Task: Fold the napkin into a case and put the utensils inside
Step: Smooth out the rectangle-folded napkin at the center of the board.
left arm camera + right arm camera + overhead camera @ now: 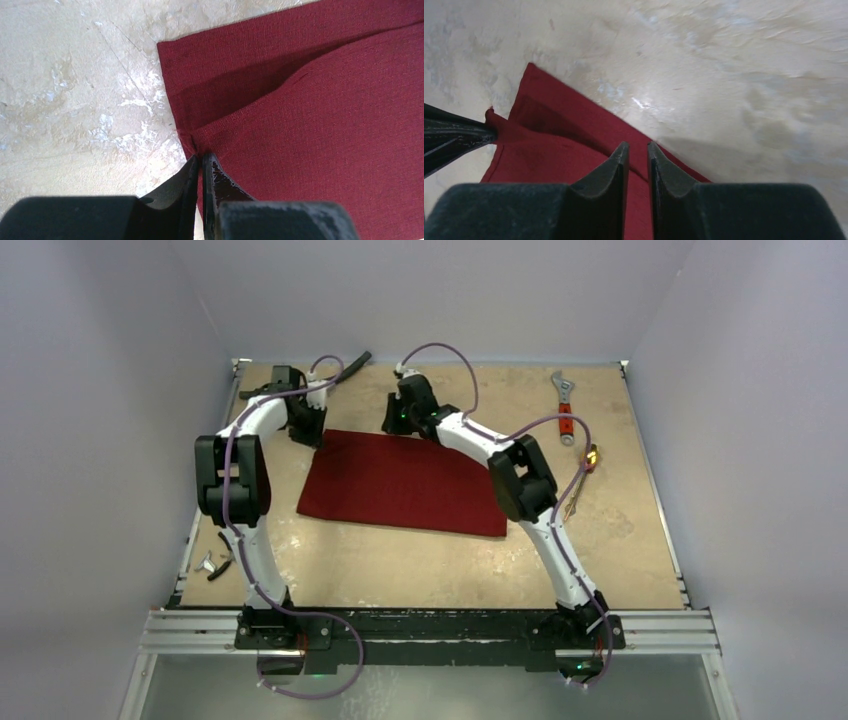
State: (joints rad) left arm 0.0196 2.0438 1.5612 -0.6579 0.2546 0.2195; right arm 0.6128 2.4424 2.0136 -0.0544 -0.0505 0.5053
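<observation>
The dark red napkin lies folded flat in the middle of the table. My left gripper is at its far left corner and is shut on that corner; in the left wrist view the jaws pinch the cloth, and the top layer is lifted slightly. My right gripper is at the napkin's far edge. In the right wrist view its jaws stand a narrow gap apart over the cloth edge. The gold utensils lie on the table at the right, partly behind the right arm.
A red-handled silver wrench lies at the far right. A black hose lies at the back edge. Small metal and black pieces lie at the left edge. My left fingers show in the right wrist view.
</observation>
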